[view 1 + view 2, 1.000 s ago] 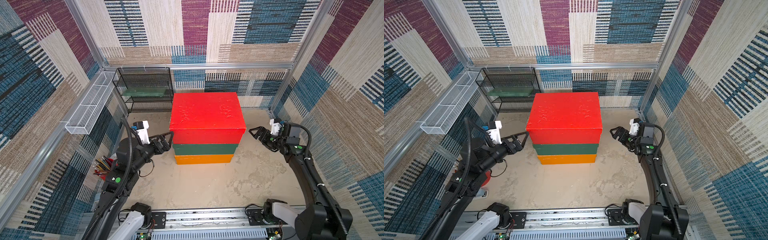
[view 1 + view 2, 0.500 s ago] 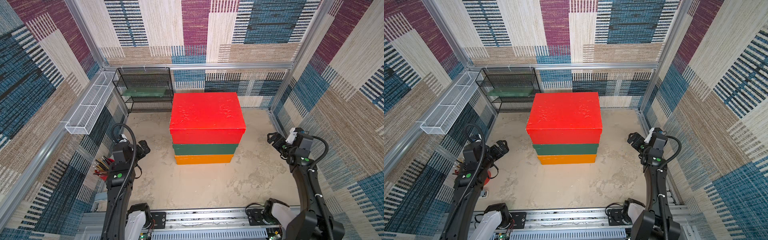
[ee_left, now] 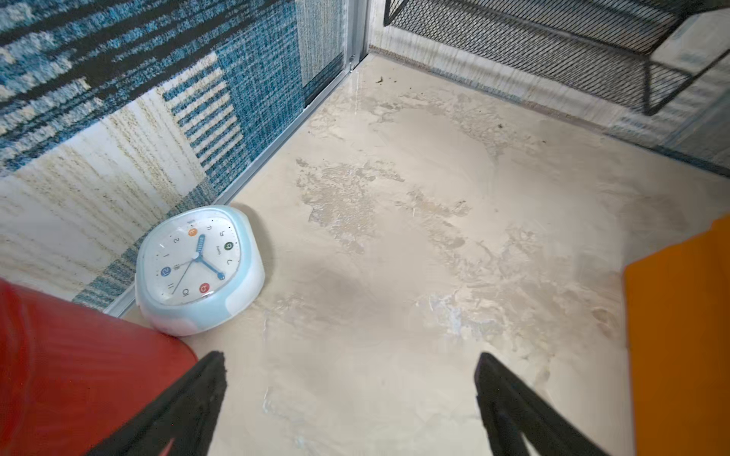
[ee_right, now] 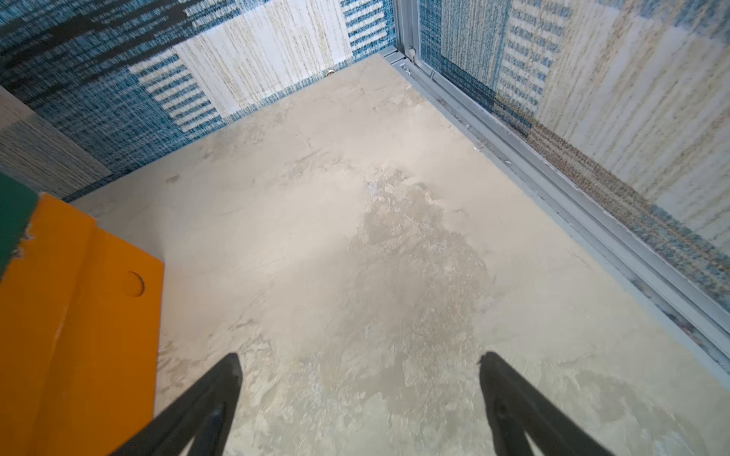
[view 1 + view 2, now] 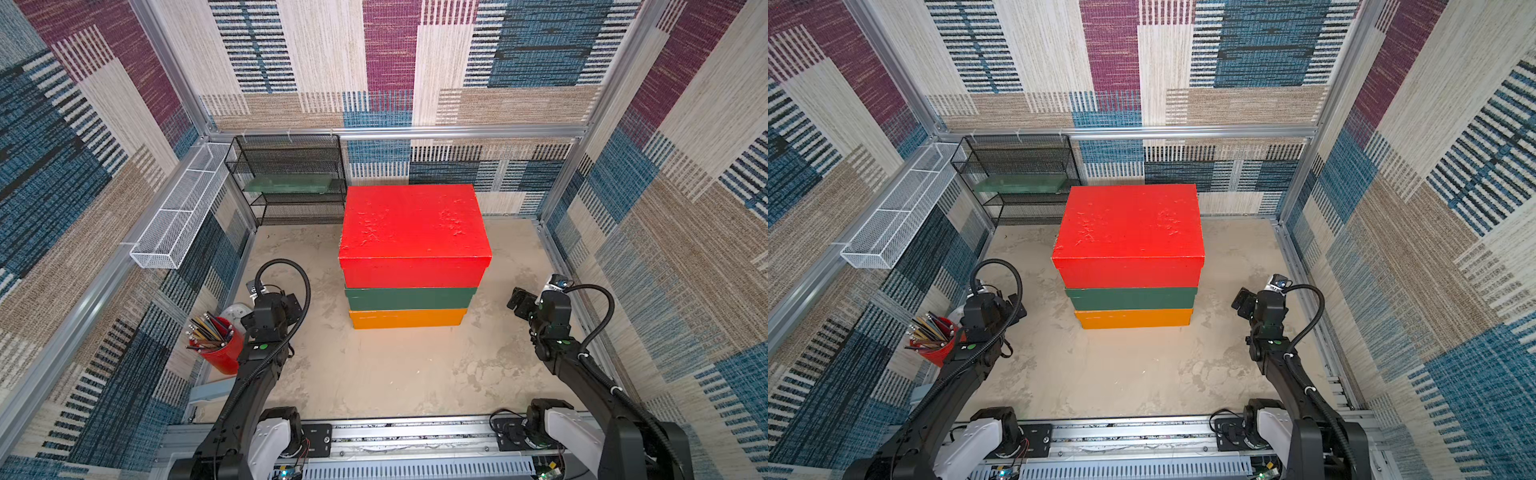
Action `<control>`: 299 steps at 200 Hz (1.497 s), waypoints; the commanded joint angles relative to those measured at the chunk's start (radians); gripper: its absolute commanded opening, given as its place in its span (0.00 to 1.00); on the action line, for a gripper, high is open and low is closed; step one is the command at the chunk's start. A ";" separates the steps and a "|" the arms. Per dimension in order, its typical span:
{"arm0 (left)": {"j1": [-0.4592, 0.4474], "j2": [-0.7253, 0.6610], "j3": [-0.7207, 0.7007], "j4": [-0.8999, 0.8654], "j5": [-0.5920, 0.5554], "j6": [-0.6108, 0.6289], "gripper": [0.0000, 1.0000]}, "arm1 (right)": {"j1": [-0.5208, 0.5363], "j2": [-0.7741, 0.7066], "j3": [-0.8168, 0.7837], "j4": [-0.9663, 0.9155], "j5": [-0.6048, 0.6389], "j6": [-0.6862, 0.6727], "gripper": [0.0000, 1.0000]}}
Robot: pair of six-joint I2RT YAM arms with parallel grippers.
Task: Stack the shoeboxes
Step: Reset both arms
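Red shoebox (image 5: 411, 232) sits on green shoebox (image 5: 409, 298), on orange shoebox (image 5: 407, 318) (all stacked). Left end effector (image 3: 349, 363) and right end effector (image 4: 361, 363) gape, empty.

Three rough-painted lidded cardboard shoeboxes stand stacked mid-floor: the orange box (image 5: 406, 318) at bottom, dark green box (image 5: 409, 298) between, red box (image 5: 412, 232) on top.

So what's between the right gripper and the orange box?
Nothing: only bare floor lies between the right gripper and the orange box, as the right wrist view shows.
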 commanded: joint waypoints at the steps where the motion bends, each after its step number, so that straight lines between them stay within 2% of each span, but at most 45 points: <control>1: -0.013 0.058 -0.015 0.146 -0.065 0.068 1.00 | 0.008 0.042 -0.020 0.157 0.092 -0.042 0.95; 23: -0.049 0.089 -0.040 0.185 -0.122 0.110 1.00 | 0.011 0.089 -0.039 0.223 0.102 -0.067 0.95; 45: -0.159 0.088 -0.069 0.187 -0.242 0.179 1.00 | 0.017 0.113 -0.043 0.242 0.074 -0.087 0.95; 65: -0.240 0.077 -0.124 0.215 -0.272 0.194 1.00 | 0.029 0.087 -0.059 0.249 0.024 -0.116 0.95; 76: -0.286 0.033 -0.129 0.161 -0.300 0.195 1.00 | 0.032 0.056 -0.078 0.241 -0.006 -0.126 0.95; 96: -0.327 -0.084 -0.193 0.168 -0.332 0.208 1.00 | 0.033 -0.047 -0.127 0.232 -0.018 -0.126 0.95; 113: -0.330 -0.102 -0.213 0.204 -0.337 0.215 1.00 | 0.030 -0.120 -0.166 0.240 0.009 -0.111 0.95; 136: -0.326 0.030 -0.163 0.249 -0.294 0.258 1.00 | 0.012 -0.124 -0.171 0.239 -0.003 -0.106 0.95; 154: -0.323 0.115 -0.127 0.285 -0.252 0.286 1.00 | 0.008 -0.087 -0.155 0.249 -0.006 -0.107 0.95; 214: -0.240 0.185 -0.152 0.494 -0.088 0.282 1.00 | 0.022 0.014 -0.148 0.412 -0.028 -0.145 0.95; 255: -0.211 0.308 -0.145 0.708 -0.021 0.290 1.00 | 0.036 0.157 -0.124 0.613 -0.049 -0.179 0.95; 269: -0.208 0.352 -0.118 0.718 -0.009 0.321 0.99 | 0.037 0.215 -0.112 0.693 -0.070 -0.188 0.95; 278: -0.202 0.387 -0.131 0.782 -0.002 0.334 0.99 | 0.044 0.245 -0.104 0.727 -0.093 -0.216 0.95; 299: -0.186 0.454 -0.199 0.964 0.014 0.328 0.99 | 0.073 0.266 -0.092 0.746 -0.061 -0.268 0.95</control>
